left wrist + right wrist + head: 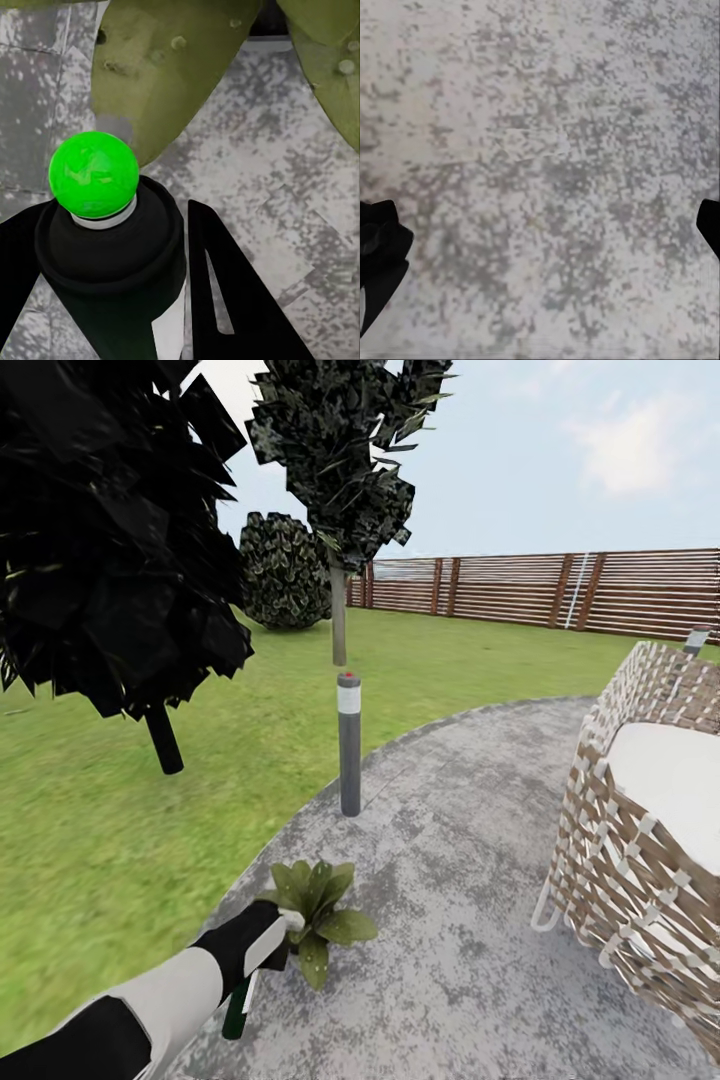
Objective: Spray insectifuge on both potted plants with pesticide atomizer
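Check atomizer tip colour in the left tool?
Bright green on the pesticide atomizer, held in the left tool; clearest in the left wrist view.

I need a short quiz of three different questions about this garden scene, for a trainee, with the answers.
1. True or false: the left gripper holds the spray bottle beside the potted plant.
2. What colour is the bottle's tip in the left wrist view? A red, B green, C white.
3. Fill in: the potted plant stands on the grey stone ____, near its edge with the lawn.

Key: 1 true; 2 B; 3 patio. The right gripper's fingers are spread wide over bare stone.
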Controlling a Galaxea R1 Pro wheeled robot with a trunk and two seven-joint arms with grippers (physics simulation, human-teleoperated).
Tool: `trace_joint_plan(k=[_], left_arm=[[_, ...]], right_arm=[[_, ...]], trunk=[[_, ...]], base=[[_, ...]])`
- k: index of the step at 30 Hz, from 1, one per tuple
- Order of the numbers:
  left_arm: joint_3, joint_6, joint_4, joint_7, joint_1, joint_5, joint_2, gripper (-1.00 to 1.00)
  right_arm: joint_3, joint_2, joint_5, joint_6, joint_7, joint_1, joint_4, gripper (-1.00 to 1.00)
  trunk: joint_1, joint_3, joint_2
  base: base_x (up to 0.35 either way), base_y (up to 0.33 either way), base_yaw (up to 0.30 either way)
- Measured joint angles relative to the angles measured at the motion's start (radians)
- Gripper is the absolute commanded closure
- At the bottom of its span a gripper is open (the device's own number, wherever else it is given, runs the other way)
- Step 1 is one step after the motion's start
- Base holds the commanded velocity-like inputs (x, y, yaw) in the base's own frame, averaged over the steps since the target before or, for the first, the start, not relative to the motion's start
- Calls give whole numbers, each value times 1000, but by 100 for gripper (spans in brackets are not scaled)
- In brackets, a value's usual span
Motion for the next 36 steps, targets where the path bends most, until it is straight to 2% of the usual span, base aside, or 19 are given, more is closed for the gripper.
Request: trace_joint_plan(k=[4, 10, 11, 14, 16, 20, 21, 22, 23, 27, 32, 36], left_arm=[[0, -1, 0, -1, 0, 1, 2, 100], [0, -1, 0, 1, 1, 0, 2, 100], [0, -1, 0, 1, 2, 0, 2, 100], [1, -1, 0, 2, 2, 0, 2, 100], [1, 0, 0, 5, 2, 0, 2, 100], [3, 0, 0, 9, 2, 0, 2, 100], [3, -1, 0, 9, 2, 0, 2, 100], [4, -4, 0, 7, 4, 1, 2, 100], [5, -9, 0, 6, 7, 2, 2, 100], [8, -37, 0, 0, 15, 2, 2, 100], [7, -33, 7, -37, 17, 2, 3, 100], [3, -34, 12, -44, 22, 0, 12, 100]], right_arm=[[0, 0, 0, 6, -1, 0, -1, -100], [-3, 1, -2, 7, -3, -2, -2, -100], [-30, 3, -5, 11, -5, -6, -2, -100], [-176, 8, -4, 24, -6, -8, -16, -100], [-234, 9, -2, 27, -11, -8, -32, -100], [-285, 9, -1, 36, -13, -9, -41, -100], [-333, 10, -1, 41, -13, -9, -44, -100], [-401, 10, 0, 44, -13, -11, -53, -100], [-417, 10, 1, 44, -13, -11, -57, -100], [-431, 12, 4, 43, -10, -10, -65, -100], [-432, 13, 8, 43, -7, -10, -66, -100], [-432, 13, 48, 44, -5, -9, -65, -100]], trunk=[[15, -18, -28], [15, -27, -28], [15, -28, -28], [15, -28, -28], [15, -28, -28], [15, -29, -28], [15, -30, -28], [19, -33, -35], [23, -37, -42], [25, -53, -43], [27, -72, -44], [27, -74, -44]], base=[[0, 0, -103], [0, 0, -56], [0, 0, -11], [0, 0, -5], [0, 0, -1], [0, 0, 0], [0, 0, -31], [0, 0, -30], [0, 0, -19], [0, 0, -7], [0, 0, -40], [0, 0, -141]])
